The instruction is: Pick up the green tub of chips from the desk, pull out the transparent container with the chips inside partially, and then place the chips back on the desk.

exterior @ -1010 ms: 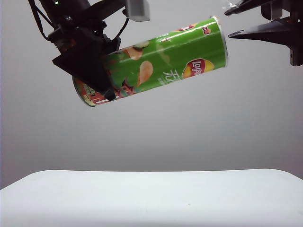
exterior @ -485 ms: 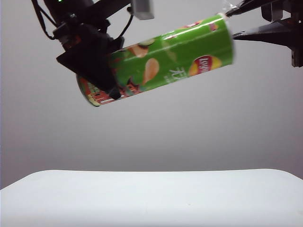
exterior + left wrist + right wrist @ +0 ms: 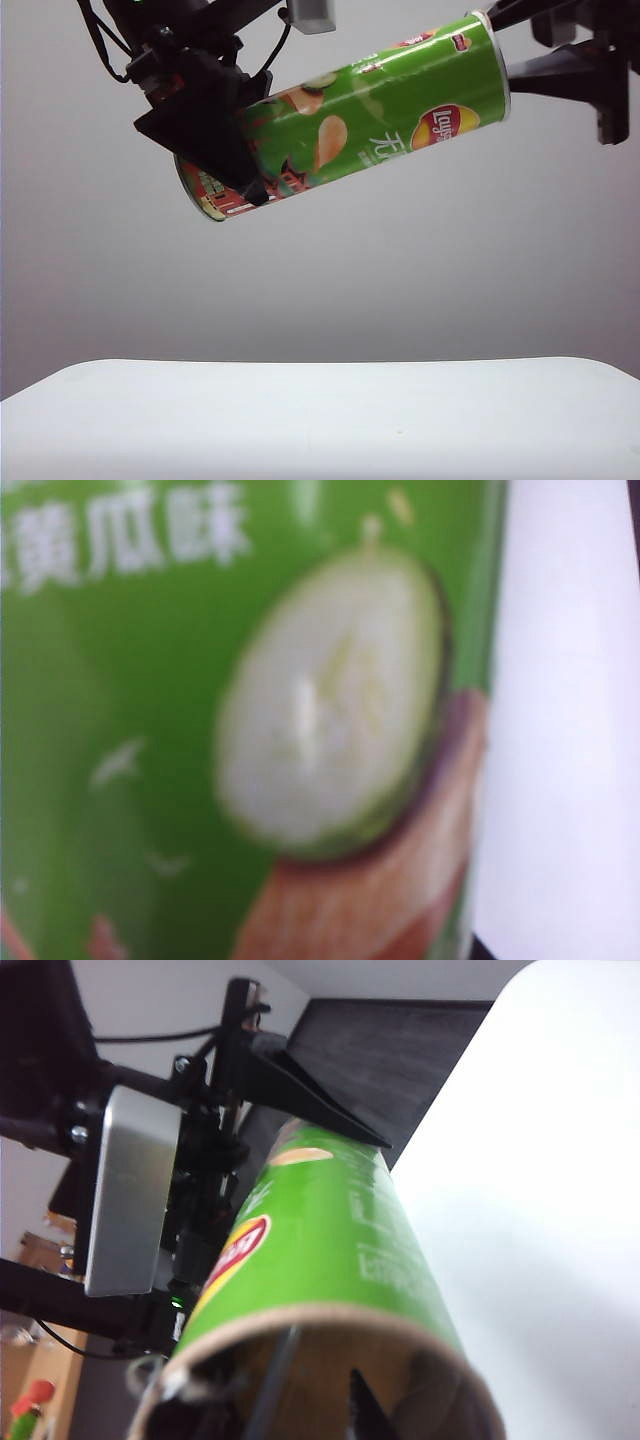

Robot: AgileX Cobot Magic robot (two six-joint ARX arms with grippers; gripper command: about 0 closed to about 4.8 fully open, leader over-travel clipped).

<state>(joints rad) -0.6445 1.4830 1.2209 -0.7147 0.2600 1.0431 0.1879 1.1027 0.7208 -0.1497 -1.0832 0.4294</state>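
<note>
Exterior view, left gripper [image 3: 225,150] jaws clamping green tub of chips [image 3: 370,105], right gripper [image 3: 505,45] at its mouth

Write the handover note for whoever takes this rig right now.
Left claw: shut on the tub, holding its lower end, tilted, high above the desk.
Right claw: at the tub's open upper end, fingers at the mouth; grip on the container not visible.
Done: tub picked up.
Left: pull the container partly out, set the chips back on the desk.
</note>
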